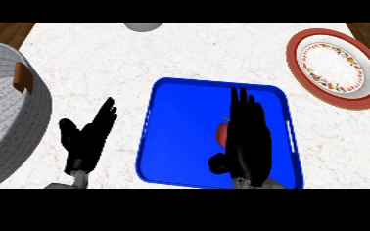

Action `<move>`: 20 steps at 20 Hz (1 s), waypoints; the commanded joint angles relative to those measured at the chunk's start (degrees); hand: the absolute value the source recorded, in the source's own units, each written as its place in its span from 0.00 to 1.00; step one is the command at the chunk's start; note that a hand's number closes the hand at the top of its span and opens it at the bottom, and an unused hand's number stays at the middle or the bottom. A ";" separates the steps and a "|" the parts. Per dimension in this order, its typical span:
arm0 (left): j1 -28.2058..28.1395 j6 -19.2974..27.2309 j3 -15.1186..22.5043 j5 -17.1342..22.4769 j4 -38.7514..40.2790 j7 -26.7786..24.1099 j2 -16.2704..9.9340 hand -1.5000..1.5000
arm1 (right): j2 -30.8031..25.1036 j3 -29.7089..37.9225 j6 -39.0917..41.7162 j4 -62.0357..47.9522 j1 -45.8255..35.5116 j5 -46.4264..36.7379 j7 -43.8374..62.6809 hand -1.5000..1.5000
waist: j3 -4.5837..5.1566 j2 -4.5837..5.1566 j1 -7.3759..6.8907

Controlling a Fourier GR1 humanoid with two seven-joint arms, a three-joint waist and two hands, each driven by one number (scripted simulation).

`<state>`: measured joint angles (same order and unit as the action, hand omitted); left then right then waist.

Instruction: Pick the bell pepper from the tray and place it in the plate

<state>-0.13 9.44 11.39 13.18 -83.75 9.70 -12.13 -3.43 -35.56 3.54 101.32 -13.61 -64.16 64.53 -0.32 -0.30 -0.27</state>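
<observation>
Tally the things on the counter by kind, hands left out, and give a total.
Blue tray: 1
Red bell pepper, mostly hidden behind the right hand: 1
Red-rimmed plate: 1
Grey woven basket, cut off at the left edge: 1
Grey rounded object, cut off at the top edge: 1
Total: 5

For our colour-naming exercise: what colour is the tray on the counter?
Bright blue; the tray shows best in the head view.

Red bell pepper [223,133] (mostly hidden) on blue tray [180,127].
</observation>
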 commanded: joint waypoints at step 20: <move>-1.81 -3.07 -2.61 -1.12 0.36 2.08 0.30 0.50 | 3.41 5.30 1.77 -12.74 -0.84 -2.61 3.59 0.00 | 0.32 0.29 0.03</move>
<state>-0.34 7.99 9.60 11.56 -84.58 10.78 -11.27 -0.47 -30.83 3.63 89.05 -12.33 -68.14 62.42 -0.26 -0.23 -0.15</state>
